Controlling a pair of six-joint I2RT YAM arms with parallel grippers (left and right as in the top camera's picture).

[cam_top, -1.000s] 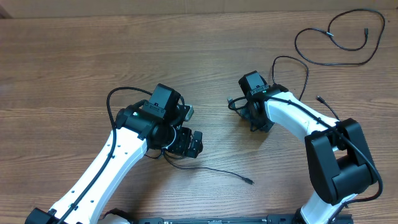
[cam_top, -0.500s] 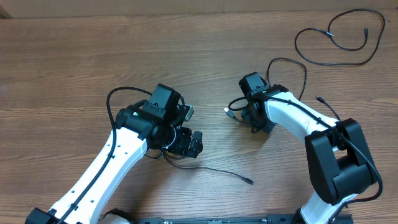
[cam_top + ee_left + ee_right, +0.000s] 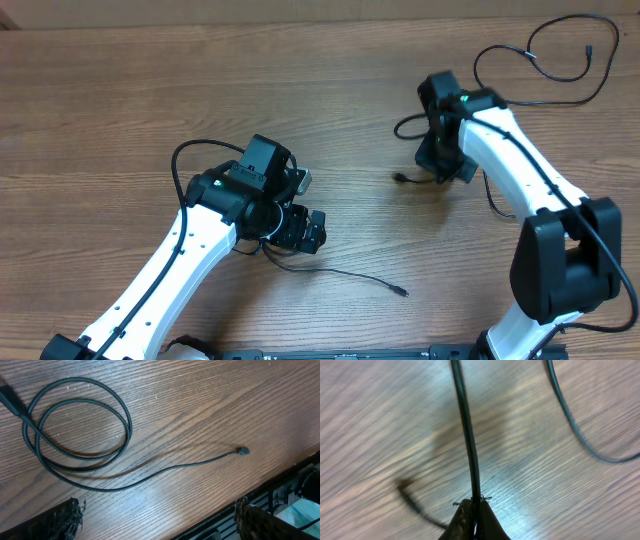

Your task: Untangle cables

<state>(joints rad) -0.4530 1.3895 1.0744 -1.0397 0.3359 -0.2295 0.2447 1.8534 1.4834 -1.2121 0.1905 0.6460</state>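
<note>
Several thin black cables lie on the wooden table. My right gripper (image 3: 445, 170) (image 3: 475, 512) is shut on one cable (image 3: 466, 430), whose plug end (image 3: 399, 178) trails to the left, and a further strand (image 3: 570, 422) curves past on the right. A second cable (image 3: 350, 273) (image 3: 80, 425) lies coiled in loops under my left gripper (image 3: 305, 228) (image 3: 157, 527), its small plug (image 3: 243, 451) stretched out to the right. The left fingers (image 3: 60, 520) stand wide apart above the wood with nothing between them. A third cable (image 3: 545, 68) loops at the far right.
The table's front edge (image 3: 295, 467) runs close by the left gripper, with the robot base below it. A thicker black arm cable (image 3: 190, 150) arcs beside the left arm. The right arm (image 3: 520, 170) reaches across the right side of the table.
My right gripper closed on the cable and moved away toward the far right, dragging its plug end along. The left arm has not moved.
</note>
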